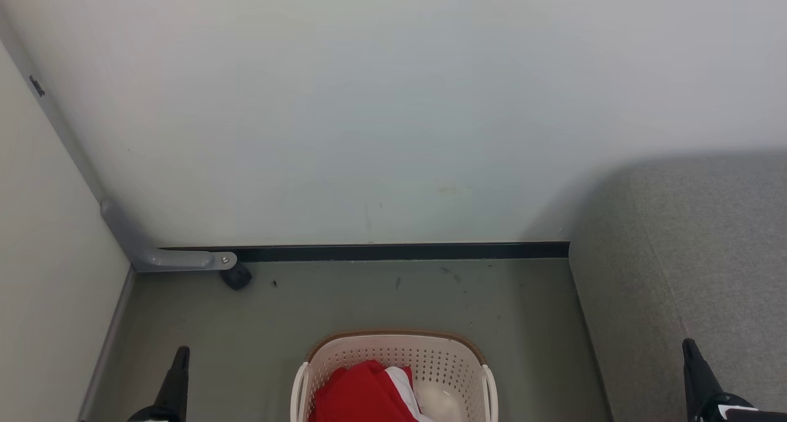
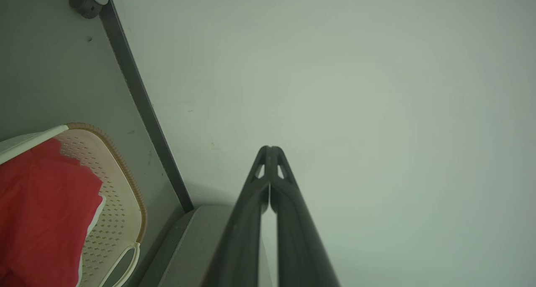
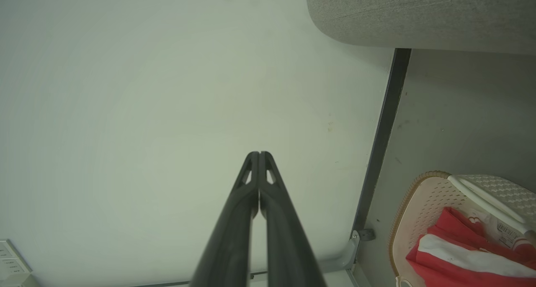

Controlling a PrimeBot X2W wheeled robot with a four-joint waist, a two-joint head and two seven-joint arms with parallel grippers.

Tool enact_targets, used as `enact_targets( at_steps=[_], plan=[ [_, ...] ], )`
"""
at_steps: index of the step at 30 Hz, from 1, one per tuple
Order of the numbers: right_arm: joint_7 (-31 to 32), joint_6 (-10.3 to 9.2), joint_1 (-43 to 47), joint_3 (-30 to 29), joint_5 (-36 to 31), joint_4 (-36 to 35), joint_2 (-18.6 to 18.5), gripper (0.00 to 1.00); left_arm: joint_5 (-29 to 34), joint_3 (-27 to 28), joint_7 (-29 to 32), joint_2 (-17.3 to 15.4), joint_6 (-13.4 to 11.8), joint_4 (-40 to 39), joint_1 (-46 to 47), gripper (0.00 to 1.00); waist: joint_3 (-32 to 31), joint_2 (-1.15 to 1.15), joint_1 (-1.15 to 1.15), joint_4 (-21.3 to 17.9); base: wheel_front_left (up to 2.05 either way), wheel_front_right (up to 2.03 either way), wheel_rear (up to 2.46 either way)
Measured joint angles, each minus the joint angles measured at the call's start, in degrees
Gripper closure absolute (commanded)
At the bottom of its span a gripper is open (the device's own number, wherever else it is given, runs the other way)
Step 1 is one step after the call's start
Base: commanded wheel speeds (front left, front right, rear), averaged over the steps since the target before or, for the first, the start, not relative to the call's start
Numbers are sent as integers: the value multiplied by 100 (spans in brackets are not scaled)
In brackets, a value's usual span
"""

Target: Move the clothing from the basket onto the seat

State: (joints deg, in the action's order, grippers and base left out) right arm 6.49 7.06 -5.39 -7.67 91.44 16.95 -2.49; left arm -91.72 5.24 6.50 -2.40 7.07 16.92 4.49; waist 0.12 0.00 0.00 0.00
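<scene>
Clothing [image 1: 363,394] lies in the basket [image 1: 458,348] — between left tool [image 1: 182,350] and right tool [image 1: 688,343].

The basket [image 1: 430,360] stands on the floor [image 1: 307,305] at the near middle, with the clothing [image 1: 359,394] lying in its left part. The wall [image 1: 369,114] rises behind it across a stretch of floor. The seat [image 1: 695,256] lies to the basket's right, apart from it, running back toward the wall. The left gripper [image 1: 182,350] hangs well left of the basket, and the right gripper [image 1: 687,343] well to its right, over the seat.
</scene>
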Motion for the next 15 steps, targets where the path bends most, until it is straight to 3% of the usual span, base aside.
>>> enact_targets(
  at_steps=[8, 9, 15],
  plan=[
    [0, 0, 0, 0, 0, 0, 0, 100, 0, 0, 0, 0, 0, 0, 0, 100, 0, 0, 0, 0, 0, 0, 0],
    [0, 0, 0, 0, 0, 0, 0, 0, 0, 0, 0, 0, 0, 0, 0, 0, 0, 0, 0, 0, 0, 0, 0],
    [-3, -9, 239, 36, -3, 272, 97, 0, 0, -30, -4, 77, -8, 266, -291, 0, 0, 0, 0, 0, 0, 0, 0]
  ],
)
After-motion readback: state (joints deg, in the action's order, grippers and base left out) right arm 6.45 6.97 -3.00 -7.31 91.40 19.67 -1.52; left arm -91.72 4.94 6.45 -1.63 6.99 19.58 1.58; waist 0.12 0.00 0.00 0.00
